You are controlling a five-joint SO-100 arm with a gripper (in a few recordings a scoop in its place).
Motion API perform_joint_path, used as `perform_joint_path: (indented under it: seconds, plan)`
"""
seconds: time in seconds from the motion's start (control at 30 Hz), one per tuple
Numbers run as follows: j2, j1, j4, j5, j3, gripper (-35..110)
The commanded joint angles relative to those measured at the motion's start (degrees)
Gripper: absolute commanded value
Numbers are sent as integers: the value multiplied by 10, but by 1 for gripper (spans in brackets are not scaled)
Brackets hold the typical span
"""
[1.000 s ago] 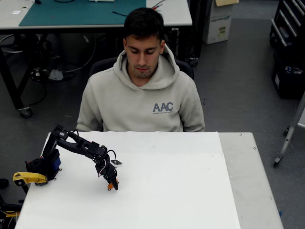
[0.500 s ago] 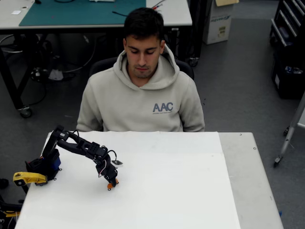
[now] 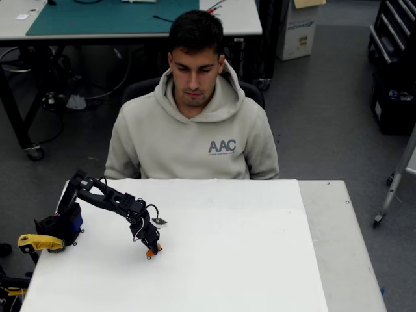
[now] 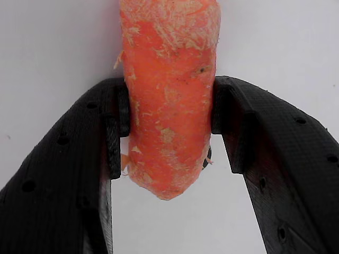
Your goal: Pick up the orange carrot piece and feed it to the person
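In the wrist view the jaws [image 4: 168, 127] pinch the carrot [image 4: 168, 95] from both sides: each black finger [image 4: 69, 174] presses flat against the orange flesh. The carrot runs lengthwise between them, its rounded end poking out towards the bottom of the picture and its other end running off the top edge. Its skin is rough, with pale scraped patches. Behind it lies the white desk.

In the overhead view the black arm [image 3: 107, 200] reaches from its base at the left edge of the desk [image 3: 247, 260] and bends down, with the jaws [image 3: 152, 249] low over the white top, left of the middle. The carrot [image 3: 154, 249] shows as a small orange spot at the tip, at or just above the surface; I cannot tell whether it touches the desk.

The person [image 3: 195, 123] sits behind the far edge of the desk in a light hooded sweatshirt, head tilted down, well apart from the jaws.
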Motion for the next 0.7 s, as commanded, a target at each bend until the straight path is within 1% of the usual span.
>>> perform_joint_path:
  seconds: [0.0,0.4,0.67]
  plan:
    - [25,-9,6,-3,1,-3]
    - [164,-62,6,-5,-84,-3]
    - [185,-127,5,-3,-214,-3]
